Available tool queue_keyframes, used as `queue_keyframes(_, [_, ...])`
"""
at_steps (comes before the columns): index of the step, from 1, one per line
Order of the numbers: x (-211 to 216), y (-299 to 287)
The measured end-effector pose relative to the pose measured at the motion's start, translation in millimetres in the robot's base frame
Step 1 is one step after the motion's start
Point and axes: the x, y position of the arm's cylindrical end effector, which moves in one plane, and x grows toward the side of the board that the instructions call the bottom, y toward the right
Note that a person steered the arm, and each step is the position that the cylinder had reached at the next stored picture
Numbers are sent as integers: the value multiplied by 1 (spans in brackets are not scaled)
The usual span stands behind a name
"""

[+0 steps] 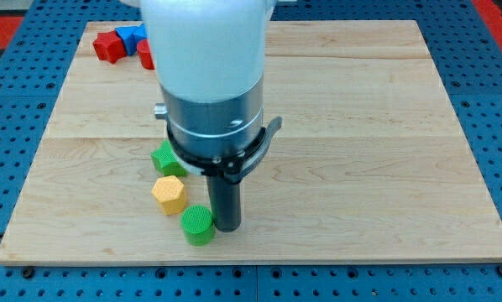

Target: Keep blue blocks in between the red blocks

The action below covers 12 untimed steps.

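Observation:
A red block (108,47) sits at the board's top left corner. A blue block (133,36) lies just to its right, and a second red block (145,55) shows beside it, partly hidden behind the arm. My tip (227,227) rests near the view's bottom centre, far from these blocks. It stands just right of a green cylinder (197,224), touching or nearly so.
A yellow hexagonal block (169,194) lies up-left of the green cylinder. A green block (167,158) sits above it, partly under the arm's body (207,75). The wooden board (360,126) lies on a blue pegboard.

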Motion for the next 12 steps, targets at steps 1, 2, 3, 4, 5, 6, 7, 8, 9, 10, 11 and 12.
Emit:
queue_keyframes(1, [0,1])
queue_keyframes(2, [7,-40])
queue_keyframes(3, [7,-36])
queue_keyframes(4, [-10,42])
queue_keyframes(5, [-63,94])
queue_keyframes(6, [-119,122])
queue_keyframes(7, [-149,116])
queue_keyframes(8, [-149,99])
queue_keyframes(9, [-157,96])
queue_keyframes(10, [-189,90])
queue_keyframes(11, [-199,27])
queue_keyframes(12, [-241,3])
